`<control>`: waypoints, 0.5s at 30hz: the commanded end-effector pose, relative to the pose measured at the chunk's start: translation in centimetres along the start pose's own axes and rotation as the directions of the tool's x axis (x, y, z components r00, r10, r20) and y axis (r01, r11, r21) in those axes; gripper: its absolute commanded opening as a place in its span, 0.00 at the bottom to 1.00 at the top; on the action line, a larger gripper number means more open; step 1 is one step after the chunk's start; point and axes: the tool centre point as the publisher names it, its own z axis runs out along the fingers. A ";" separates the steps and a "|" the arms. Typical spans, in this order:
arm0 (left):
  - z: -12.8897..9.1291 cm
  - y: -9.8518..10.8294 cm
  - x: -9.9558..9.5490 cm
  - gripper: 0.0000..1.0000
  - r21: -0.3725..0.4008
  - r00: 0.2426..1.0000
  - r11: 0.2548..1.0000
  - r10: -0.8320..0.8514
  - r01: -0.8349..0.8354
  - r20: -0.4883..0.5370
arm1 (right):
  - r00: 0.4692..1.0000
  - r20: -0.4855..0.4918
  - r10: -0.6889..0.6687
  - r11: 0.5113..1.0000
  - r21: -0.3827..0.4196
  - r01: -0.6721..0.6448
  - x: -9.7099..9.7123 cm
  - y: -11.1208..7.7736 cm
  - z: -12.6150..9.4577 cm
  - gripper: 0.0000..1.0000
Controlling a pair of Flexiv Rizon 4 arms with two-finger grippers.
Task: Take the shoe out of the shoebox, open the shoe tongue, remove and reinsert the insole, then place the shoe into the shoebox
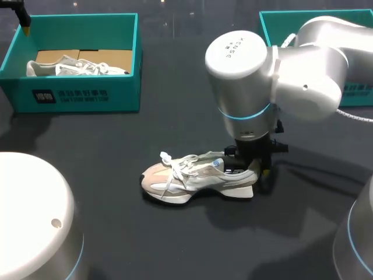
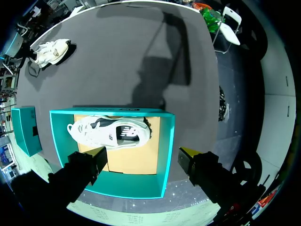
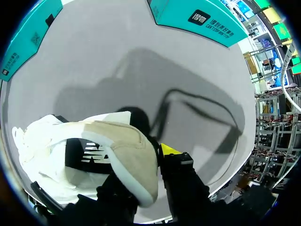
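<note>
- Our right tool (image 1: 254, 168) pinches the heel of the beige shoe (image 1: 192, 178), with one finger apparently inside the collar.
- The shoe stands on its sole on the bench (image 1: 175, 105), well apart from the shoebox (image 1: 81, 96), nearer us and to its right.
- Our left tool (image 2: 141, 160) hangs spread above the shoebox.
- We judge the shoe light and its upper soft; the stiff heel gives the firmest hold.

Print about, some of it readable.
White marks on the shoebox (image 1: 70, 96) front, a logo on the shoe (image 3: 94, 155), letters on the right arm (image 1: 236, 52).
</note>
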 end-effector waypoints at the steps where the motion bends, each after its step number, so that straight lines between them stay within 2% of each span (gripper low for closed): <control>1: 0.0 -0.1 0.1 1.00 -0.003 1.000 1.000 0.001 -0.001 -0.001 | 1.000 0.001 -0.001 1.000 0.011 0.001 0.5 0.4 0.6 0.00; 15: 0.0 -0.1 0.1 1.00 -0.003 1.000 1.000 0.001 -0.001 -0.001 | 1.000 0.025 -0.015 0.999 0.039 0.014 0.9 1.5 1.9 0.00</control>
